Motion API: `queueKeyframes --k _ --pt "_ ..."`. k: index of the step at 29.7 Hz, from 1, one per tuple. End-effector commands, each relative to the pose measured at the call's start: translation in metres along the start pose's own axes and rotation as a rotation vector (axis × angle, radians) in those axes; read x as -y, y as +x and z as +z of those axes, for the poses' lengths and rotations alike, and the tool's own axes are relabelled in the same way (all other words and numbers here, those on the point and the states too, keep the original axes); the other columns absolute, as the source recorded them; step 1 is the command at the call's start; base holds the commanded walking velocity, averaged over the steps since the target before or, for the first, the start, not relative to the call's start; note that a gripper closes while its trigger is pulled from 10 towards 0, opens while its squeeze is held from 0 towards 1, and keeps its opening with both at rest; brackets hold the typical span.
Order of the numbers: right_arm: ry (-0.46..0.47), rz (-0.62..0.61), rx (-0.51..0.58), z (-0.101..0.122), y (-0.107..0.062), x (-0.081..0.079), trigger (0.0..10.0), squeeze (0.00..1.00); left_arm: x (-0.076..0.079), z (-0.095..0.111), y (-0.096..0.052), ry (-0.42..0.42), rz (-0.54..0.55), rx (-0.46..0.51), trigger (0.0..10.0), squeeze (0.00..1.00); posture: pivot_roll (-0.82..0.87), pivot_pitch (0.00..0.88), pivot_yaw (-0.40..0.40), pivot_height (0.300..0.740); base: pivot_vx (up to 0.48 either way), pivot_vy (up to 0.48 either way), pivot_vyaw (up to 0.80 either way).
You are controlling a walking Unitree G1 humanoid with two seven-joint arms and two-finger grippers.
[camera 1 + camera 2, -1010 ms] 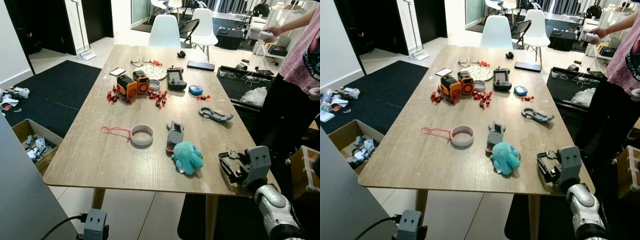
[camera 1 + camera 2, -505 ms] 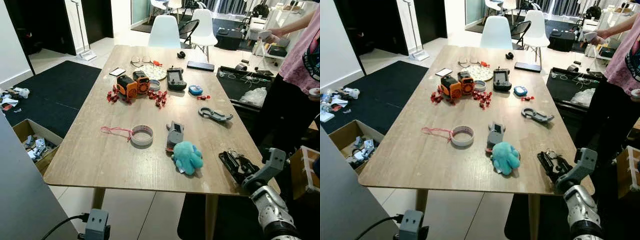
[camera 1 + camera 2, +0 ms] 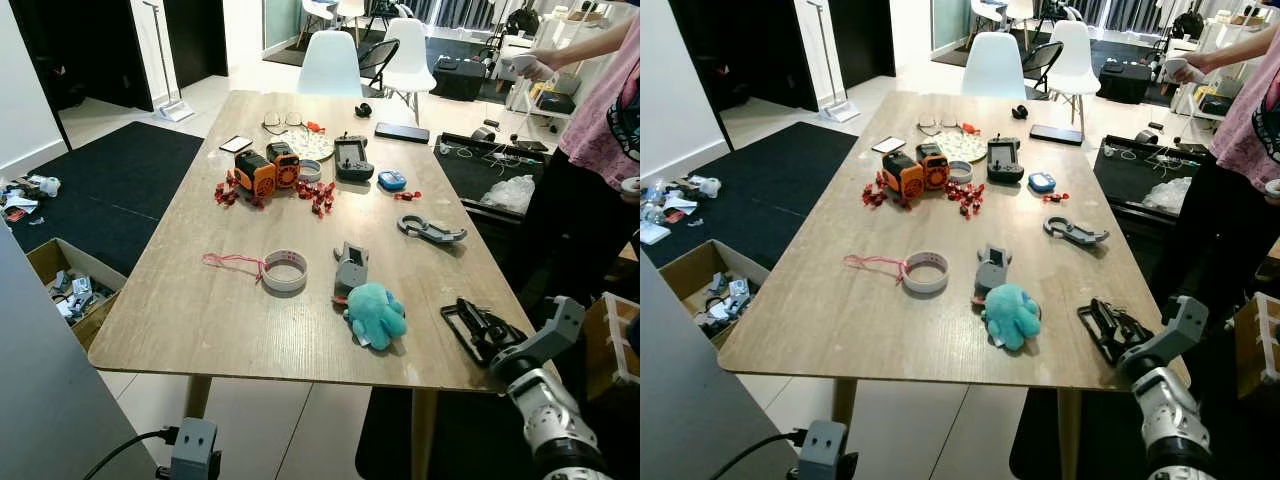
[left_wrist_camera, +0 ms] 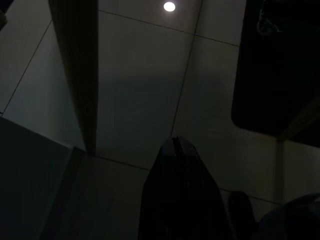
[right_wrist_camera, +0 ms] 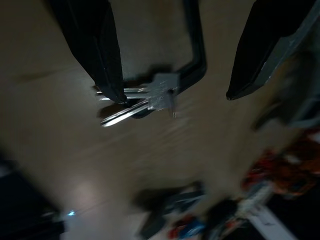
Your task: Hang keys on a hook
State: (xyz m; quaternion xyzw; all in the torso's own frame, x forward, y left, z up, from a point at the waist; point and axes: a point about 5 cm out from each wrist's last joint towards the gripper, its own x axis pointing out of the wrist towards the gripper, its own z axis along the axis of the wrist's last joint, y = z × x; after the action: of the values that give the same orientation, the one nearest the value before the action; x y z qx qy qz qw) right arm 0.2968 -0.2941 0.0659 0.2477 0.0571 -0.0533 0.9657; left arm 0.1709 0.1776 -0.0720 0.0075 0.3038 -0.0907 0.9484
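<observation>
Presently, my right gripper hangs spread wide above the keys, holding nothing; they lie on the table near its right front corner, one finger at their edge; the step, I judge, is the pick-up, so next I must lower and close; head views hide the keys behind my gripper; my left gripper hangs idle, fingertips together.

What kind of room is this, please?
Probably a home dining or living area used for robot recording: a long wooden table cluttered with toys and gadgets, white dining chairs at its far end, tiled floor with a dark rug, and a person standing beside the table.
</observation>
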Motion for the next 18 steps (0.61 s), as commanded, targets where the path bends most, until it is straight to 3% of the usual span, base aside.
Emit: queueKeyframes --k 1,7,18 --pt "-0.035 -0.11 0.018 0.008 -0.003 0.015 10.0 0.0 -0.005 -0.007 -0.005 0.016 0.001 -0.036 10.0 0.0 0.05 0.033 -0.042 0.74 0.0 0.0 0.0" --pt "-0.077 -0.169 0.012 0.013 -0.007 0.025 10.0 0.0 -0.005 -0.009 -0.006 0.017 0.0 -0.045 10.0 0.0 0.06 0.03 -0.046 0.74 0.0 0.0 0.0" --pt "-0.152 -0.162 -0.005 0.01 -0.004 0.02 10.0 0.0 -0.004 -0.012 -0.007 0.029 -0.004 -0.062 10.0 0.0 0.06 0.028 -0.046 0.74 0.0 0.0 0.0"
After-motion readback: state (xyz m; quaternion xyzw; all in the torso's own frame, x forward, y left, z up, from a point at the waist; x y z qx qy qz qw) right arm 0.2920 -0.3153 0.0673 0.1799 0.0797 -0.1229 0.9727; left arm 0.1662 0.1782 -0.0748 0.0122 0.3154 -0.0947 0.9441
